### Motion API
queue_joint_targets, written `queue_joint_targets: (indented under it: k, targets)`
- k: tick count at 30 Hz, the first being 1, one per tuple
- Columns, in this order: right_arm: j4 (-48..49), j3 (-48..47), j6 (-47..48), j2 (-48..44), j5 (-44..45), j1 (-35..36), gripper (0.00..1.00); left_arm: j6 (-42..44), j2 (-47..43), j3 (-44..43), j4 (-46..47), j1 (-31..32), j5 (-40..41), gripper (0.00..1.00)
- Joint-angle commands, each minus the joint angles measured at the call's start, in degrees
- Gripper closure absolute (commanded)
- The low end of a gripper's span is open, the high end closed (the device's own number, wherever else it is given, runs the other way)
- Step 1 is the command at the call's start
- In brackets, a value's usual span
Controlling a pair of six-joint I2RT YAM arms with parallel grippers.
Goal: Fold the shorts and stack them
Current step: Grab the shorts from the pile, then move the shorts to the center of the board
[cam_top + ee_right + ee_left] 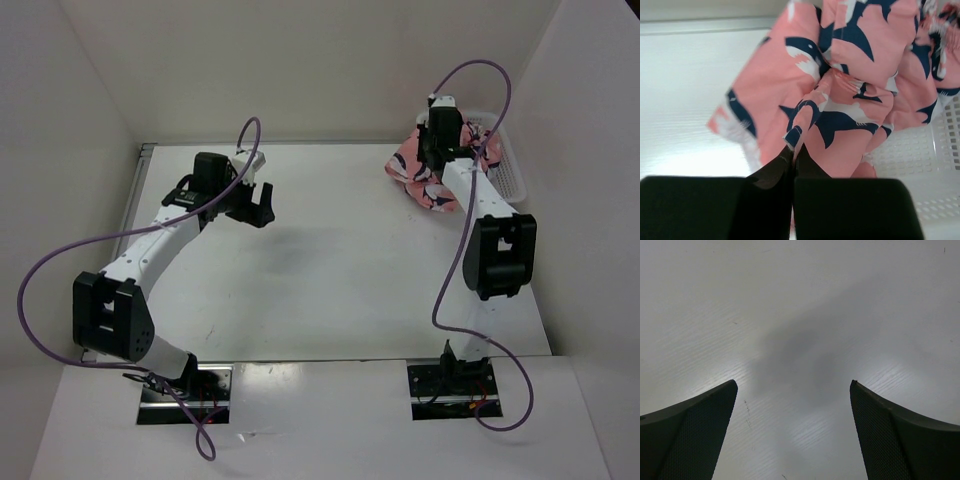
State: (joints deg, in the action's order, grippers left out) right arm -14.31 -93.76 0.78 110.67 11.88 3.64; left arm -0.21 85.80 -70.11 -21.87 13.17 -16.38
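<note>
I see the shorts (850,95) bunched at the far right, half in the white basket (920,150), half on the table (330,270); my right gripper (792,156) pinches one fold of them; my left gripper (793,385) hangs spread above the table, well apart.

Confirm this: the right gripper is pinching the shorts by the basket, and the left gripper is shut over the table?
No: the left gripper is open over the table, as the left wrist view shows. The right gripper does pinch the shorts by the basket.
</note>
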Motion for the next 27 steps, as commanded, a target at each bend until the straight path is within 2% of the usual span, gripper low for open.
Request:
queue_joint_targets:
  k: [1, 5, 9, 11, 14, 16, 18, 19, 21, 23, 24, 26, 27]
  targets:
    - [0.6, -0.1, -2.5, -10.4, 1.7, 3.7, 1.0, 0.2, -2.8, 0.6, 1.0, -0.1, -1.0, 0.0]
    - [-1.2, -3.4, -5.3, -13.4, 3.1, 3.7, 1.0, 0.2, -3.4, 0.6, 1.0, -0.1, -2.1, 0.0]
    - [3.0, -7.6, 1.3, -14.9, 8.7, 6.1, 1.0, 0.2, -5.1, 1.1, 1.6, -0.1, -2.1, 0.0]
    - [3.7, -13.5, 2.7, -14.9, 8.7, 7.8, 1.0, 0.2, -6.4, 1.1, 1.6, -0.1, -2.1, 0.0]
    - [4.2, -23.1, 8.6, -13.8, 6.7, 13.8, 1.0, 0.2, -7.7, 1.6, 2.2, -0.1, -0.9, 0.0]
    - [4.2, -31.2, 13.4, -11.3, 6.0, 21.2, 1.0, 0.2, -8.4, 1.6, 2.2, -0.1, 0.4, 0.0]
    - [1.5, -38.9, 13.4, -7.9, 3.8, 25.7, 1.0, 0.2, -9.0, 1.6, 2.7, -0.1, 2.2, 0.0]
    - [-2.5, -47.9, 11.1, -3.2, 3.0, 29.1, 1.0, 0.2, -9.6, 1.6, 2.7, -0.1, 2.9, 0.0]
    - [-5.5, -55.0, 8.2, 1.3, 1.8, 31.8, 1.0, 0.2, -10.9, 1.6, 2.7, -0.1, 5.5, 0.0]
    - [-6.2, -59.1, 3.7, 6.0, 1.7, 34.0, 0.86, 0.2, -12.5, 1.6, 2.7, -0.1, 7.8, 0.0]
    - [-6.2, -59.8, 2.4, 7.7, 1.7, 34.7, 0.64, 0.2, -13.0, 1.6, 2.7, -0.1, 9.9, 0.0]
    - [-7.8, -61.4, -1.4, 12.2, 1.2, 35.8, 0.34, 0.2, -14.6, 1.6, 2.7, -1.6, 11.5, 0.0]
    - [-8.8, -61.4, -2.4, 13.4, 0.4, 36.5, 0.09, 0.2, -14.6, 1.6, 2.7, -3.1, 12.3, 0.0]
